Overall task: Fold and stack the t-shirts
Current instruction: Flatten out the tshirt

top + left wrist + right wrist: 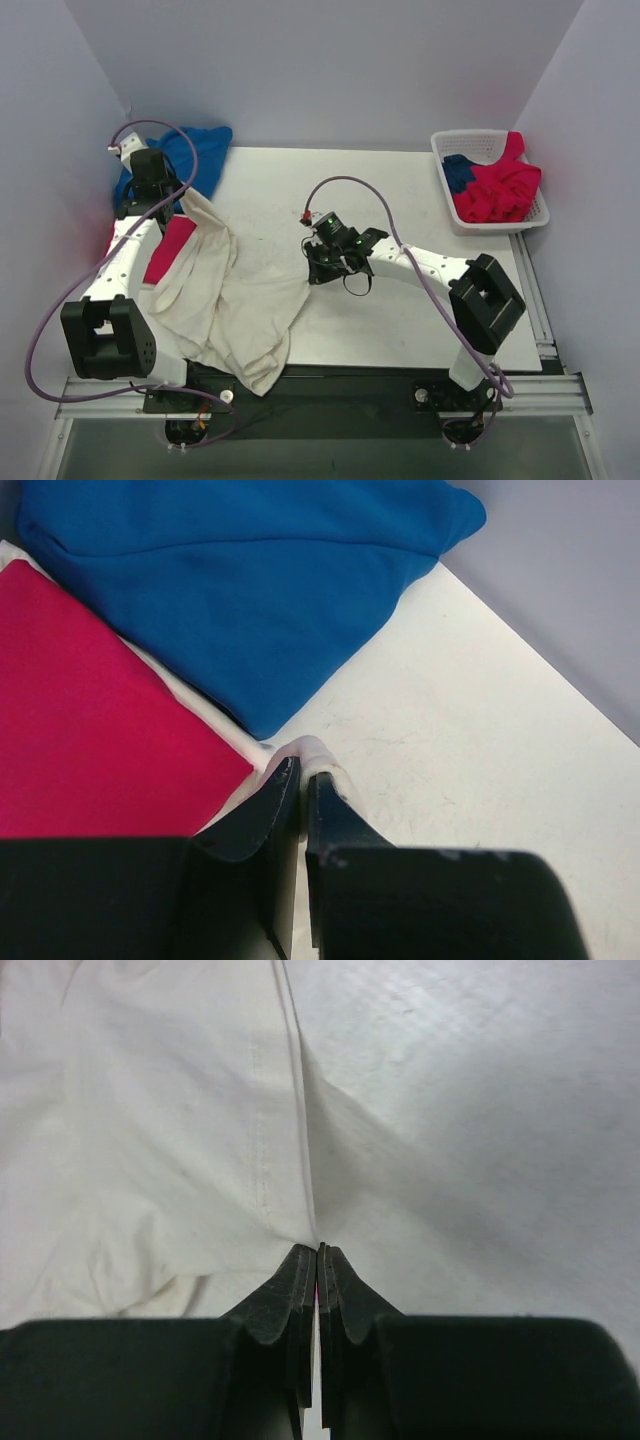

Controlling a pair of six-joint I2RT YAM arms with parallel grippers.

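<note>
A large cream-white t-shirt point(235, 300) lies rumpled on the left of the table, one end hanging over the front edge. My left gripper point(188, 197) point(300, 770) is shut on a fold of the cream t-shirt point(318, 746) at its far corner. Beside it lie a blue t-shirt point(205, 145) point(250, 580) and a crimson-pink t-shirt point(172, 248) point(80, 730), the pink one partly under the left arm. My right gripper point(315, 270) point(318, 1250) is shut on the hem of the cream t-shirt point(150, 1140) at its right edge, and the cloth rises to the fingertips.
A white lattice basket point(470, 140) stands at the back right corner and holds crumpled pink cloth point(495, 185) and blue cloth point(458, 170). Bare table point(420, 290) lies between the cream shirt and the basket. Walls close in the back and both sides.
</note>
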